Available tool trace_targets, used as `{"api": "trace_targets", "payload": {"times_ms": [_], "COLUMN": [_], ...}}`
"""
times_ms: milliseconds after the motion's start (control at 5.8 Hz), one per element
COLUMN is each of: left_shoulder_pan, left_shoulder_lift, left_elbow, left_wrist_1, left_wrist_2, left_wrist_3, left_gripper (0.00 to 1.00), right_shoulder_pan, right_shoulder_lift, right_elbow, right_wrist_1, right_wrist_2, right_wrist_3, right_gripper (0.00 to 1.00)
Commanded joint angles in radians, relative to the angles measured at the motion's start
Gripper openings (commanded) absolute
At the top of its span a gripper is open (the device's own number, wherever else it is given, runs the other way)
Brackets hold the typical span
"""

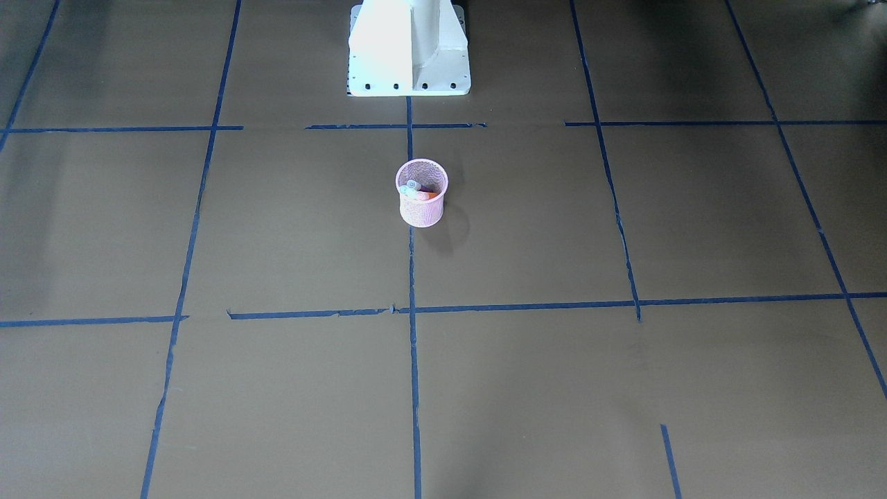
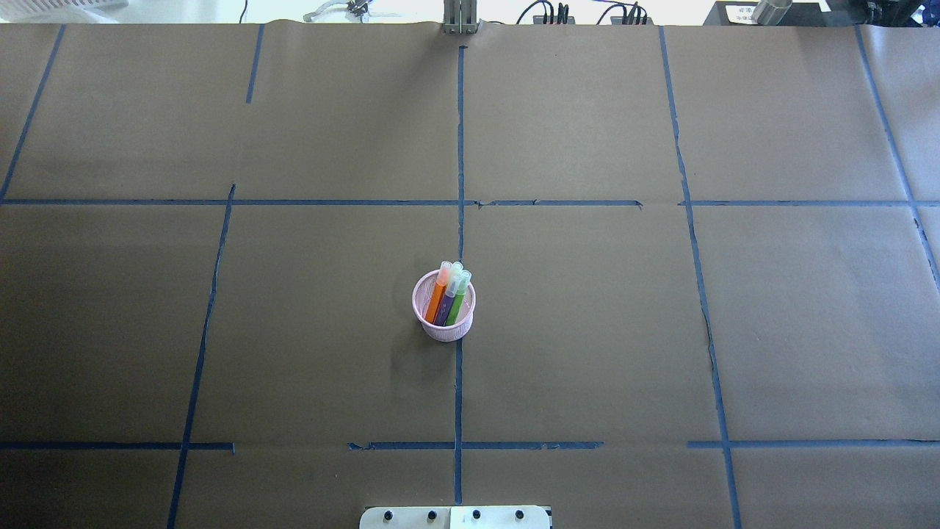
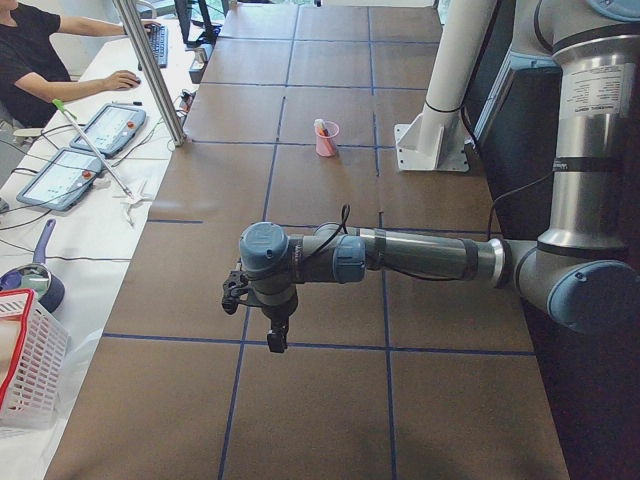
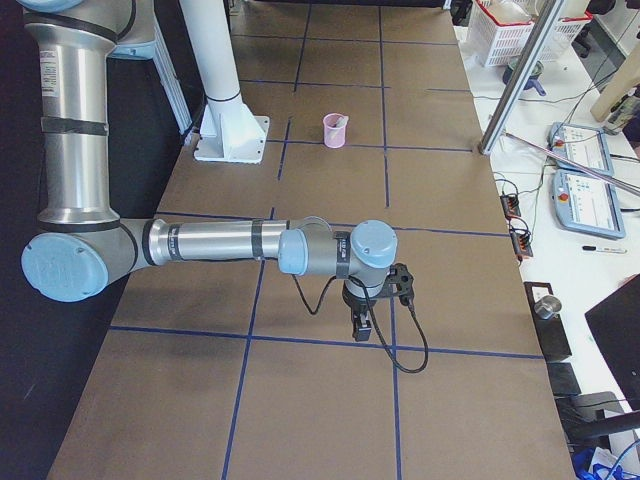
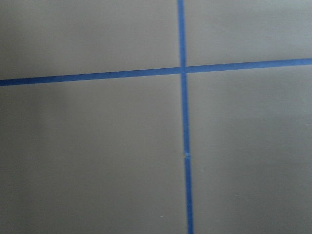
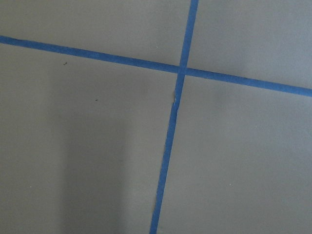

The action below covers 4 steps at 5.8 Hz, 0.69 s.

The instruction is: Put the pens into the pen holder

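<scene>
The pink mesh pen holder (image 2: 443, 330) stands upright near the table's middle, on a blue tape line. An orange pen (image 2: 436, 293), a purple pen (image 2: 445, 306) and a green pen (image 2: 458, 300) lean inside it, pale ends up. The holder also shows in the front view (image 1: 421, 211) and in both side views (image 3: 327, 143) (image 4: 335, 133). My left gripper (image 3: 277, 335) hangs over bare paper far from the holder, and so does my right gripper (image 4: 358, 330). Both show only in side views, so I cannot tell whether they are open or shut. The wrist views show only paper and tape.
Blue tape lines (image 2: 460, 147) grid the brown paper. The robot's white base (image 1: 409, 48) stands at the table's edge behind the holder. Off the far side are a seated person (image 3: 35, 55), teach pendants (image 3: 60, 175), a metal post (image 3: 150, 70) and a white basket (image 3: 25, 370).
</scene>
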Motion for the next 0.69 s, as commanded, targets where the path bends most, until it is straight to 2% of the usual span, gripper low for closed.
{"api": "trace_targets", "payload": {"times_ms": [0, 172, 517], "left_shoulder_pan": [0.002, 0.003, 0.007], "left_shoulder_lift": [0.033, 0.030, -0.023], "left_elbow": [-0.009, -0.009, -0.012], "left_wrist_1": [-0.002, -0.004, 0.011], "left_wrist_2": [-0.027, -0.022, -0.018], "left_wrist_3": [-0.001, -0.003, -0.001], "left_gripper": [1.00, 1.00, 1.00], "right_shoulder_pan": [0.007, 0.007, 0.007], "right_shoulder_lift": [0.001, -0.002, -0.013], "right_elbow": [0.020, 0.032, 0.038], "right_wrist_1": [-0.017, -0.079, -0.080], "right_wrist_2": [0.004, 0.004, -0.004], "right_wrist_3": [0.001, -0.006, -0.014], "right_gripper": [1.00, 1.00, 1.00]}}
